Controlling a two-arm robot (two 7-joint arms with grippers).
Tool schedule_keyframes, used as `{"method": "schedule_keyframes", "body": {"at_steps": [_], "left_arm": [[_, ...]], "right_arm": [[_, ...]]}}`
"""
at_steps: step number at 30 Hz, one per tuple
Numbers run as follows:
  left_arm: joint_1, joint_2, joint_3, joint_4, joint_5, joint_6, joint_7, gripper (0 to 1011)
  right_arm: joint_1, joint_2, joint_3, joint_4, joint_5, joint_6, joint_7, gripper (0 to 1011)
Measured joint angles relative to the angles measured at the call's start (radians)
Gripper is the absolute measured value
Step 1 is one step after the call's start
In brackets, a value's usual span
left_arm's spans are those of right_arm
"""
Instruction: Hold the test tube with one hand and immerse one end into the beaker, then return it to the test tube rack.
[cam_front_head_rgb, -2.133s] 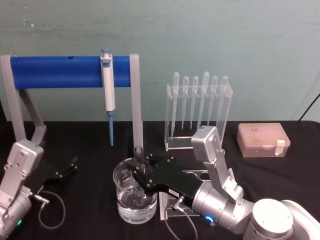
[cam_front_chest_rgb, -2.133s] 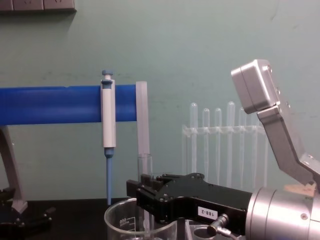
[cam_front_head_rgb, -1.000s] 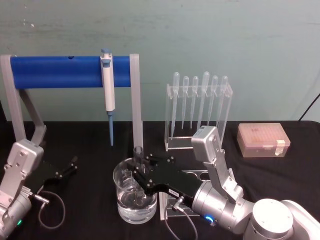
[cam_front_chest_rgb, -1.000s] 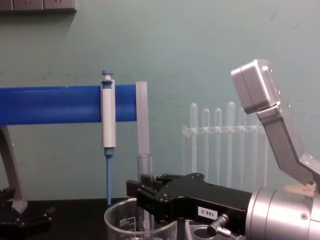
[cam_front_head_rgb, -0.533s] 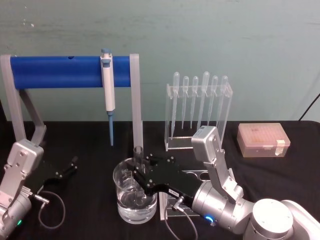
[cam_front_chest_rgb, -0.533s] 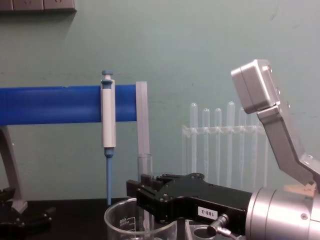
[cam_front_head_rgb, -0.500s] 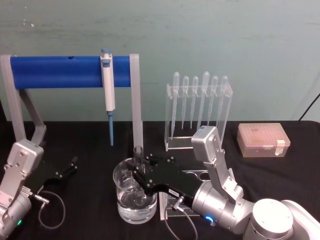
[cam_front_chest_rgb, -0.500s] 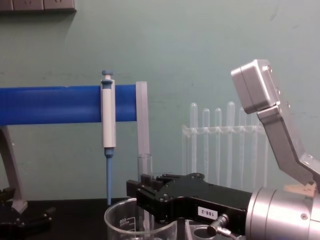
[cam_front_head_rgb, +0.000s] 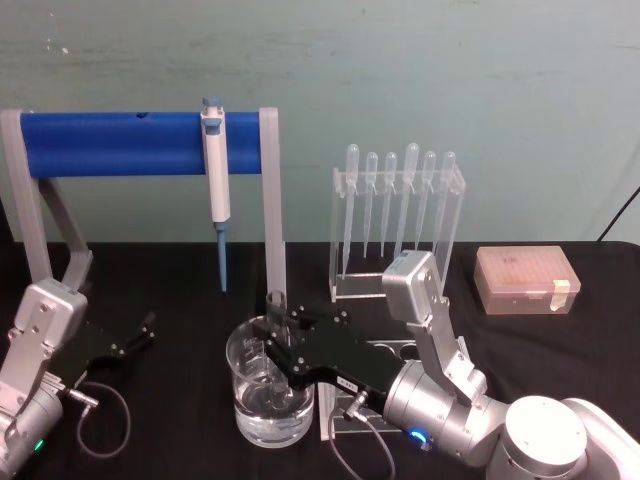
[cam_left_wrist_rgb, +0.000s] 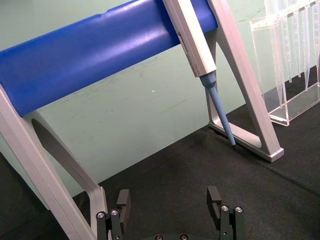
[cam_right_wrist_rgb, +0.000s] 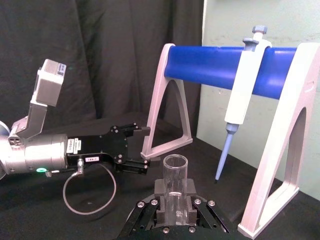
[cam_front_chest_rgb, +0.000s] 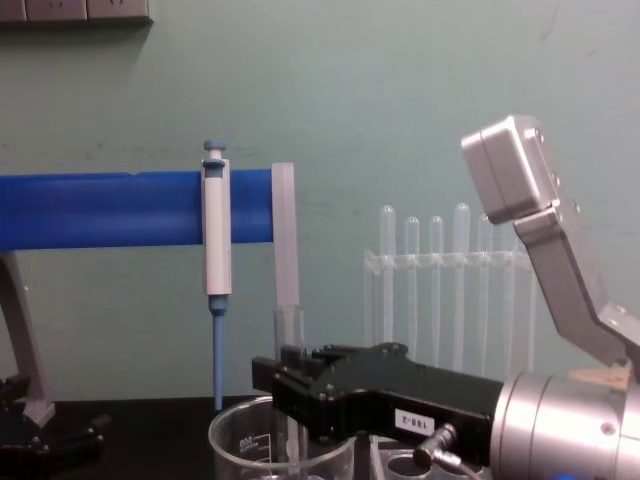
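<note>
The right gripper (cam_front_head_rgb: 275, 338) reaches in from the lower right of the head view to the lower middle, above the beaker (cam_front_head_rgb: 243, 418). Its jaws are closed on the test tube (cam_front_head_rgb: 275, 302) and clamp it a little below the rim. The tube stands upright. Its open rim shows above the jaws, and its lower part goes down past the beaker's rim into the glass. The beaker holds clear water in its lower part, but whether the tube's end reaches it cannot be told. In the chest view the tube rises at lower centre, just in front of the grey post of the blue stand (cam_front_head_rgb: 110, 143).

The beaker sits on the black counter (cam_front_head_rgb: 180, 290) at lower centre. A rack (cam_front_chest_rgb: 398, 463) with round holes stands just beside it, under the right arm.

The left gripper (cam_left_wrist_rgb: 169, 200) is parked at the lower left of the head view, low over the counter and well apart from the beaker. Its jaws stand wide open with nothing between them.

Behind, a pipettor (cam_front_head_rgb: 215, 180) hangs on the stand's blue bar, tip down — left of centre in the head view. A clear holder of pipettes (cam_front_head_rgb: 398, 215) stands right of centre, and a small box (cam_front_head_rgb: 525, 280) lies at the right edge of the counter.
</note>
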Motion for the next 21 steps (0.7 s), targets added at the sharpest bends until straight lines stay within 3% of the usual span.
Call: {"method": "schedule_keyframes", "body": {"at_steps": [10,21], "left_arm": [[0.0,0.0,0.0,0.0,0.0,0.0,0.0,1000],[0.0,0.0,0.0,0.0,0.0,0.0,0.0,1000]], "right_arm": [[0.01,0.025,0.016,-0.116,-0.008,0.044,-0.003,224],[0.042,0.065,0.063,-0.27,0.058,0.174,-0.03,224]]}}
